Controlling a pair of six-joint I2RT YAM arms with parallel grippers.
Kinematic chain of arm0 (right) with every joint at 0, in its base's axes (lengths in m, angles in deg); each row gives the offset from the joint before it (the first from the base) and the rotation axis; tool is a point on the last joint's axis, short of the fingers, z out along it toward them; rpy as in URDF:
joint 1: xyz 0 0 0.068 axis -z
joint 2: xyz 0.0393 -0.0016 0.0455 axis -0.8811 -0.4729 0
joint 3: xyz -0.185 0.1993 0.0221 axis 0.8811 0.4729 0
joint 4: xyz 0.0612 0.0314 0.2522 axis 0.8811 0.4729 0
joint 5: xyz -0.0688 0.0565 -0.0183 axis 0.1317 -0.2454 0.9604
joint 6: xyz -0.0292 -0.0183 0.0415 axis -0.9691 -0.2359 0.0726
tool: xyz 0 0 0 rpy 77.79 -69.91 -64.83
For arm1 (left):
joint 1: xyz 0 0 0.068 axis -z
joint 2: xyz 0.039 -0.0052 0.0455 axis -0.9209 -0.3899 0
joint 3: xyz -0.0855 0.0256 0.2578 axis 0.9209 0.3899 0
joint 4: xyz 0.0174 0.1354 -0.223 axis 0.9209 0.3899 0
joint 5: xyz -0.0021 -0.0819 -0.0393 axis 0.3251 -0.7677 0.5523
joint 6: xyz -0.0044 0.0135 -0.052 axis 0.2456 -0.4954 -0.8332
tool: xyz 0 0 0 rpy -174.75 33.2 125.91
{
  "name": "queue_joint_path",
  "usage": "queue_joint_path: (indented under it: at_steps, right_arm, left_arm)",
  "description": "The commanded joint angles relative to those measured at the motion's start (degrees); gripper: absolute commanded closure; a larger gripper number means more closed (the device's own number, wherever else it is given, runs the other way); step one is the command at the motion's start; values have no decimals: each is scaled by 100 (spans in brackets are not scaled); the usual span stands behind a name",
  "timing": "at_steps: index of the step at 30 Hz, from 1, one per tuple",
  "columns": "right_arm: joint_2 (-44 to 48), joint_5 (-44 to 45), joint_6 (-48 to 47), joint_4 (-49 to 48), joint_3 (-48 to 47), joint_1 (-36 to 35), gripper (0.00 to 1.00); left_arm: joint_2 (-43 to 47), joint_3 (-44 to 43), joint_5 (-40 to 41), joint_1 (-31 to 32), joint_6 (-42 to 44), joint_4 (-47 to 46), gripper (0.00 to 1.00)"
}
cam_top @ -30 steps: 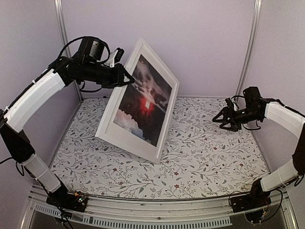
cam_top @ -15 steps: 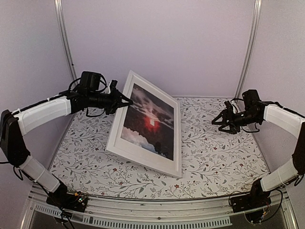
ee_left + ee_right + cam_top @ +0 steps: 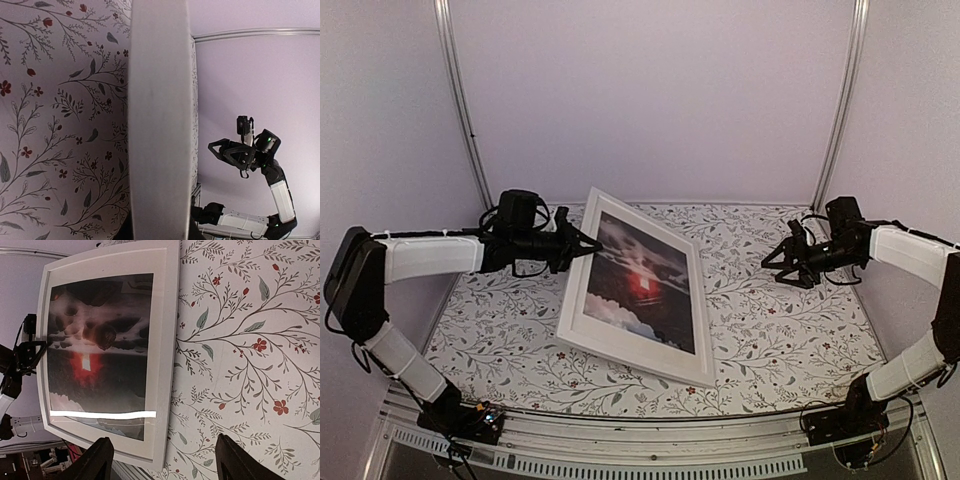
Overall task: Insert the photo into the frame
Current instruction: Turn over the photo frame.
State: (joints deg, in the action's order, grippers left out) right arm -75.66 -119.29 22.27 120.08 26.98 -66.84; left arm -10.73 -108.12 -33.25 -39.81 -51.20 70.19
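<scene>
The left hand (image 3: 582, 243) is clenched on the far left edge of the frame (image 3: 582, 325), holding that side lifted off the tabletop (image 3: 770, 320). From this hand the frame slopes down and to the right, and its near edge is low against the flowered tabletop. In the left wrist view the white frame edge (image 3: 159, 125) runs straight up the middle, close to the camera. The photo (image 3: 640, 290) sits inside the frame behind the pane, with a white border around it and its red glow at the centre. A strip of glare crosses the photo (image 3: 100, 355) in the right wrist view. The right hand (image 3: 782, 262) is released, its fingers (image 3: 97, 460) spread wide with nothing between them. It hovers well apart from the frame, which lies to its left.
</scene>
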Motion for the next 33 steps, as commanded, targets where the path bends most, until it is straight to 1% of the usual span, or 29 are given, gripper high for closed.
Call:
queue_joint_path:
  at_steps: [1,3,6,11,13,15,18,20,23,26,33]
  right_arm:
    - [-28,-145,22,-207,125,40,26]
    - [-44,-177,30,-237,147,40,26]
    - [-57,-207,47,-288,189,40,26]
    - [-63,-227,57,-334,236,40,26]
    - [-73,-242,54,-350,253,35,26]
    - [-83,-253,49,-370,269,40,26]
    - [-101,-262,57,-403,295,40,26]
    - [-116,-272,56,-419,306,32,26]
    - [-127,-234,44,-408,312,40,26]
    - [-139,-211,9,-414,315,38,26]
    - [-192,-180,-37,-447,361,36,26]
  left_arm:
    - [-17,25,-348,42,-234,-1471,100]
    - [-101,89,-354,76,-218,-1526,100]
    - [-223,172,-376,129,-169,-1543,95]
    - [-259,357,-324,124,7,-1323,78]
    - [-263,414,-280,117,137,-1186,69]
    - [-268,494,-240,112,228,-1087,62]
    - [-247,671,-197,59,328,-1031,49]
    - [-235,759,-123,37,472,-904,43]
    - [-258,779,139,28,874,-428,36]
    - [-354,759,415,12,1246,-3,33]
    - [-504,740,1211,-28,1845,832,30]
